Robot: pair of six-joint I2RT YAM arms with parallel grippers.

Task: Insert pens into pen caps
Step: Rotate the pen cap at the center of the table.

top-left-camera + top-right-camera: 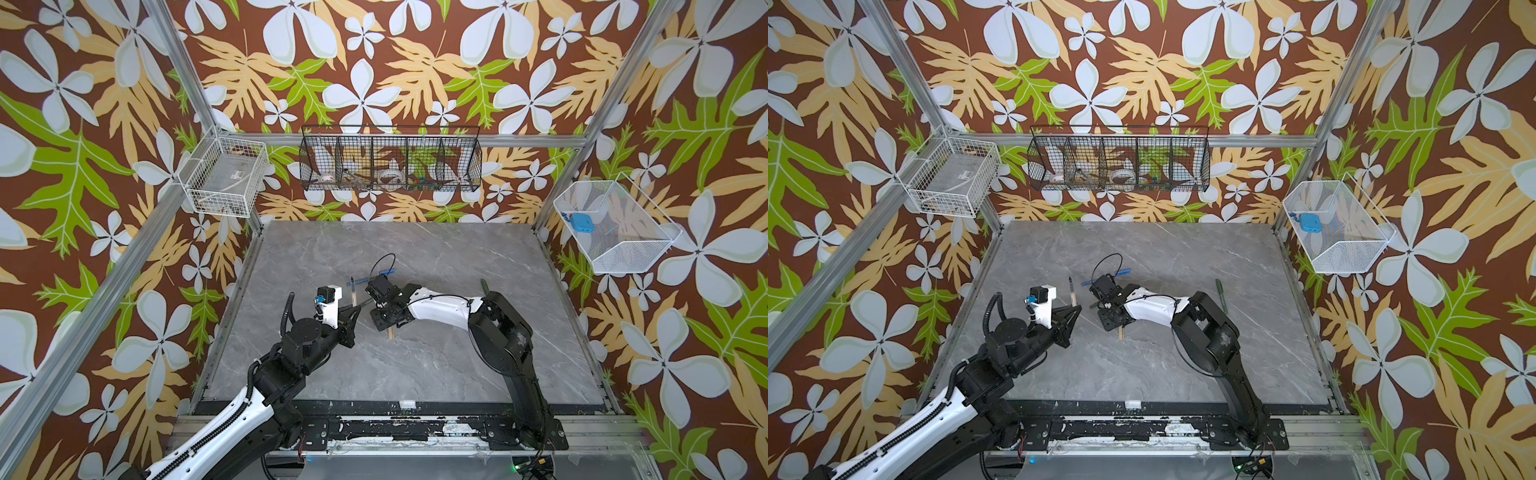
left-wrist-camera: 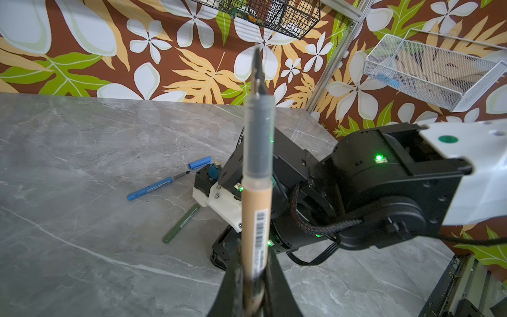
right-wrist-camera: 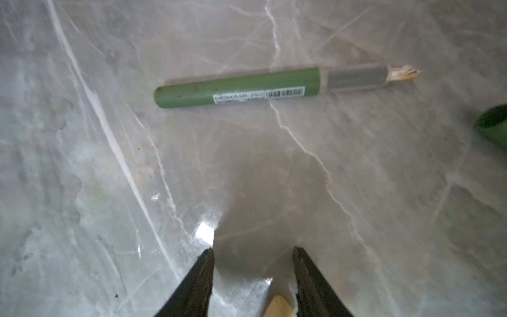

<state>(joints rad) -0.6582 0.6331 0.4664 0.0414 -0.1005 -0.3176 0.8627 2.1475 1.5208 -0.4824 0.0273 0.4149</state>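
Left pincer (image 2: 253,274) clamps the tan pen (image 2: 256,208), which runs up the frame's centre. Right pincer (image 3: 253,254) stands apart, tan cap (image 3: 279,306) between its jaws at the bottom edge, green pen (image 3: 236,87) on the desk (image 3: 82,164) beyond.

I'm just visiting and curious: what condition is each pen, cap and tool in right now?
Left tool: shut on tan pen.
Tan pen: uncapped.
Right tool: open.
Tan cap: off, beneath right tool.
Blue pen: uncapped, on table.
Blue cap: off, beside it.
Green pen between tools: uncapped, on table.
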